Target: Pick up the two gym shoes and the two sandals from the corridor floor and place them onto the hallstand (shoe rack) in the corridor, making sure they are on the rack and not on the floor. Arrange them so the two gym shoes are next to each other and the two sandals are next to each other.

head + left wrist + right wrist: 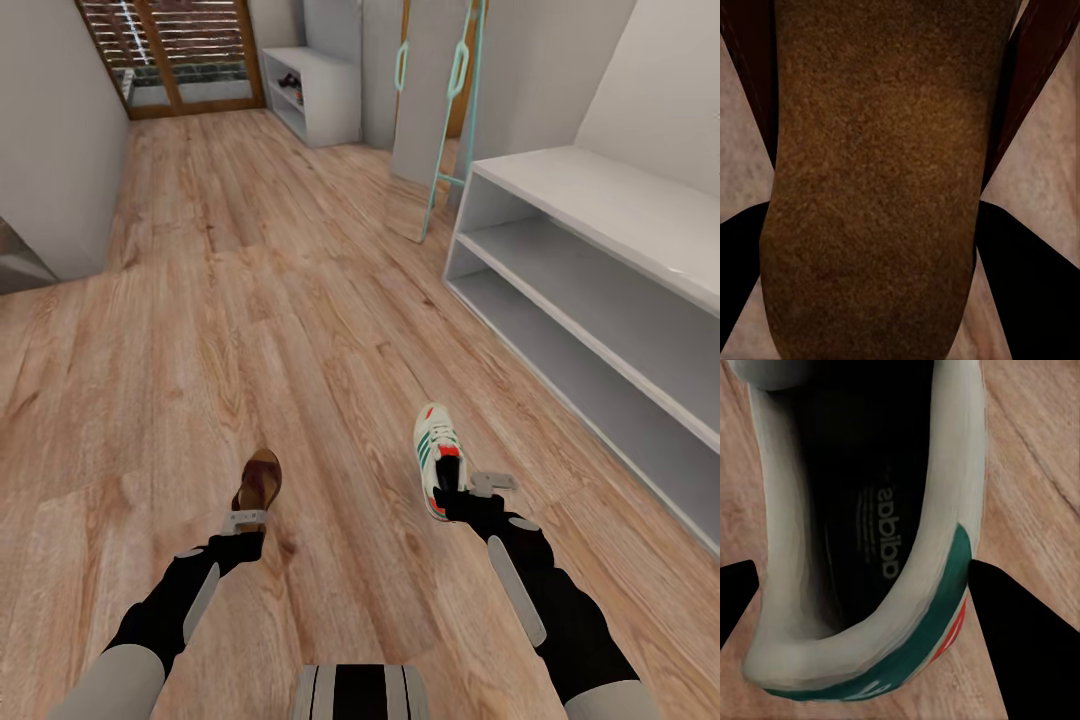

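Head view: left gripper point(247, 522) seemingly pinches a sandal point(260, 481), right gripper point(462, 492) clamps a gym shoe point(437, 452); next, carry both right to the hallstand point(590, 300).

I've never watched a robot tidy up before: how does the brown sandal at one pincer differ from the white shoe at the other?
The sandal is brown and open, with a tan insole; the gym shoe is white and closed, with green stripes and a red-orange tongue. The sandal sits at the left pincer, the gym shoe at the right pincer, nearer the hallstand. Both are about the same length, over the corridor floor.
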Robot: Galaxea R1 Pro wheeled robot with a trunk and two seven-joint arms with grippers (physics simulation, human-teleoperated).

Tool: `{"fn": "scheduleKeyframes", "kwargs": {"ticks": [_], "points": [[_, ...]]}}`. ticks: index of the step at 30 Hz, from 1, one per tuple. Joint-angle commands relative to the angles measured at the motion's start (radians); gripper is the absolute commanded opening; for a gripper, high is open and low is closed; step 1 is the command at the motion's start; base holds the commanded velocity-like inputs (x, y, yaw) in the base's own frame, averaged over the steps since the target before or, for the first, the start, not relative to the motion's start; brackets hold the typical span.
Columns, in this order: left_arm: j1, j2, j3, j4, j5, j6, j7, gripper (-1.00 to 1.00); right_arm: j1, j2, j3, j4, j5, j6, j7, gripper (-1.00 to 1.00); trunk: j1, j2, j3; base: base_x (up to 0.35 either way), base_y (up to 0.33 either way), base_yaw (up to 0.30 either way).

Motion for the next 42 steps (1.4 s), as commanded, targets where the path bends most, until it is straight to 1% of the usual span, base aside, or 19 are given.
{"fn": "scheduleKeyframes", "kwargs": {"ticks": [1, 10, 21, 42], "points": [[0.000, -0.001, 0.004, -0.001, 0.000, 0.007, -0.006, -1.00, 0.000, -0.001, 0.003, -0.001, -0.010, 0.003, -0.010, -1.00, -0.001, 0.000, 0.005, 0.001, 0.000, 0.102], [0.000, -0.001, 0.004, -0.001, 0.001, 0.007, -0.006, -1.00, 0.000, -0.001, 0.003, -0.002, -0.010, 0.003, -0.010, -1.00, -0.005, 0.002, 0.053, 0.000, 0.000, 0.090], [0.000, -0.001, 0.004, -0.001, 0.001, 0.007, -0.006, -1.00, 0.000, -0.001, 0.003, -0.002, -0.017, 0.003, -0.010, -1.00, -0.010, 0.005, 0.099, 0.000, 0.000, 0.009], [0.000, -0.001, 0.004, -0.001, 0.001, 0.007, -0.006, -1.00, 0.000, -0.001, 0.003, -0.003, -0.017, 0.003, -0.009, -1.00, -0.019, 0.010, 0.214, 0.000, 0.000, 0.000]]}}
